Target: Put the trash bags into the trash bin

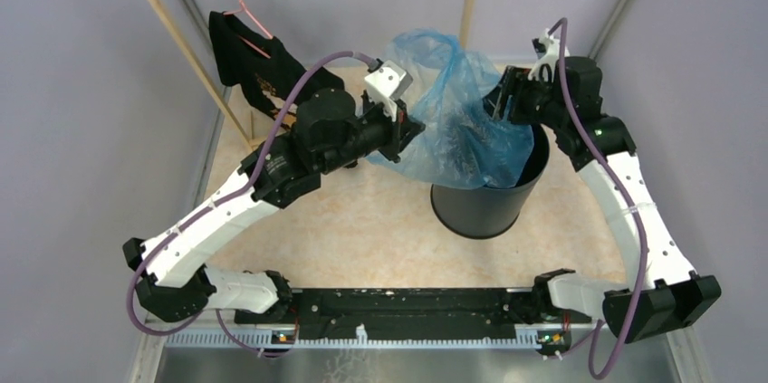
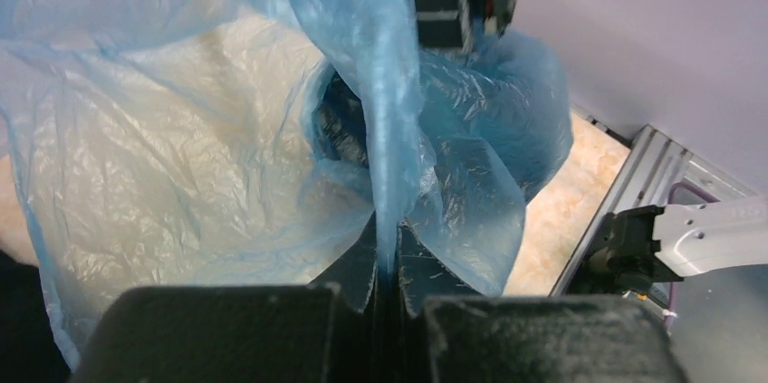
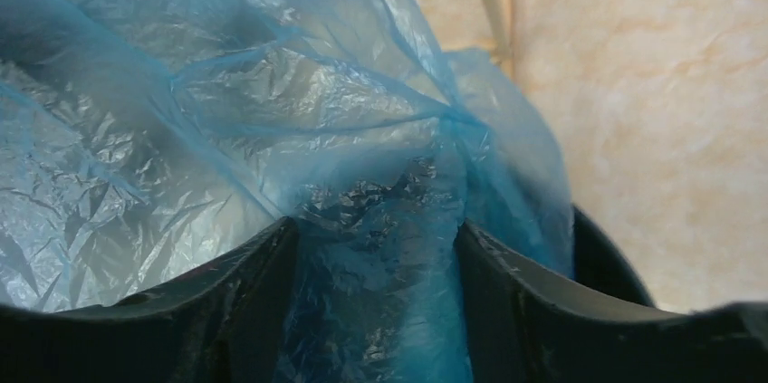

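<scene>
My overhead feed is evenly, softly lit and sharp throughout, with only faint shadows on the pale marbled tabletop [image 1: 362, 229] beside the round black plastic bin [image 1: 489, 211]. On the left wrist feed, the thin translucent light-blue plastic bag [image 2: 181, 175] glows where light passes through it, while the black fingers [image 2: 226, 333] of the left gripper [image 2: 388, 243] sit dark and blurred along the bottom edge. The right wrist feed shows small white glints on the crinkles, and the near fingers [image 3: 226, 311] of the right gripper [image 3: 373, 229] are soft too.
</scene>
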